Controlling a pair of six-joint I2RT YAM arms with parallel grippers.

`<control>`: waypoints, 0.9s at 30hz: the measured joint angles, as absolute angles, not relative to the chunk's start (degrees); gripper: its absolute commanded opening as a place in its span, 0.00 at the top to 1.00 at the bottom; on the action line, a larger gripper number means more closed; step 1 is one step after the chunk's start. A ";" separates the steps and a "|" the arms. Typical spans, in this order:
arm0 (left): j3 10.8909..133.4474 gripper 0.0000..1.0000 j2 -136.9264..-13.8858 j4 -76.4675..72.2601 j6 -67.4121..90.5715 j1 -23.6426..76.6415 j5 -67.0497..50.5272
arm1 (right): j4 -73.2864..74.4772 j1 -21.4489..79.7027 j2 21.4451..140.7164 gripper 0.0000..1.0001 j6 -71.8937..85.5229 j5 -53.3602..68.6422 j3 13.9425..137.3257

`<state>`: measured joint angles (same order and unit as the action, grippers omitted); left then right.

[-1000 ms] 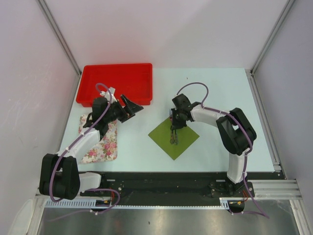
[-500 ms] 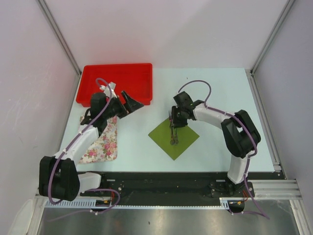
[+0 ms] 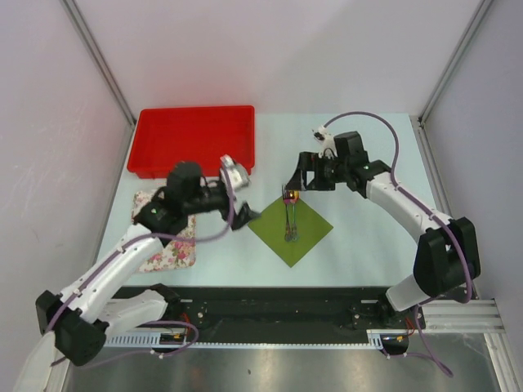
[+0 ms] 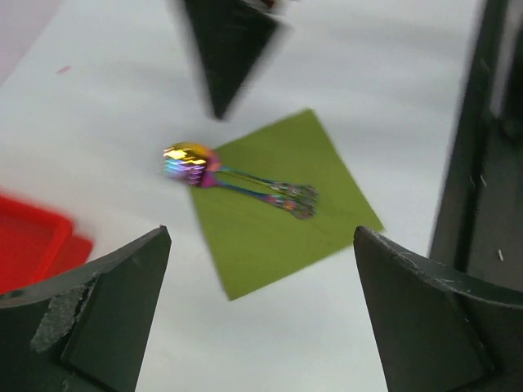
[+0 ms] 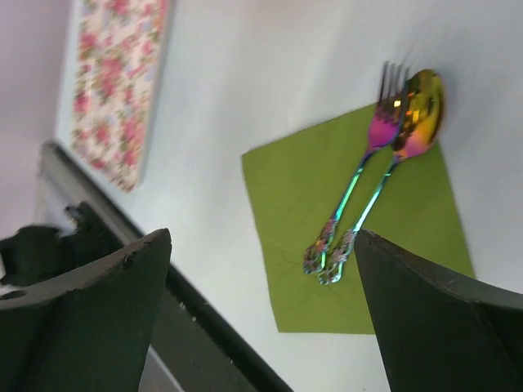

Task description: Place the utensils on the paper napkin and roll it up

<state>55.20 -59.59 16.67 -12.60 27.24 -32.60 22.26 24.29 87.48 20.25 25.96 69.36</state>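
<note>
Your paper napkin (image 3: pixel 291 230) lies flat and unrolled on the pale tabletop (image 3: pixel 368 237), turned so one corner points at the arm bases. Both utensils rest on it side by side: a fork (image 5: pixel 369 149) with a pink-purple head and a spoon (image 5: pixel 418 110) with a shiny golden bowl. Their ornate handle ends sit close together near the middle of the napkin. The tines and the bowl reach past its far corner onto the bare tabletop. Your right hand (image 5: pixel 263 237) hangs above and just beyond those heads, with its fingers spread wide and nothing between them. Your left hand (image 4: pixel 261 245) is also spread wide and empty. It hangs high above the tabletop near the napkin's left corner, and its camera looks across at the cutlery. It touches neither the napkin nor the cutlery. A floral cloth (image 3: pixel 170 247) lies under the left arm, and a red tray (image 3: pixel 194 139) sits at the far left of the tabletop, well apart from the napkin.
</note>
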 measured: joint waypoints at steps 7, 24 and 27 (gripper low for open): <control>45.65 0.30 -62.04 17.56 -35.42 50.72 -28.27 | 22.48 16.51 86.80 0.00 16.62 43.27 62.28; 37.93 0.59 -86.04 -1.45 -52.62 66.87 -12.51 | 24.69 13.65 89.69 0.02 12.80 55.59 59.68; 37.93 0.60 -88.33 -3.38 -53.23 66.94 -11.68 | 24.69 13.47 90.78 0.03 12.82 56.21 59.68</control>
<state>37.93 -88.33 -3.38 -53.23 66.94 -11.68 24.69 13.47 90.78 12.82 56.21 59.68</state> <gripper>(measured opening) 0.411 0.979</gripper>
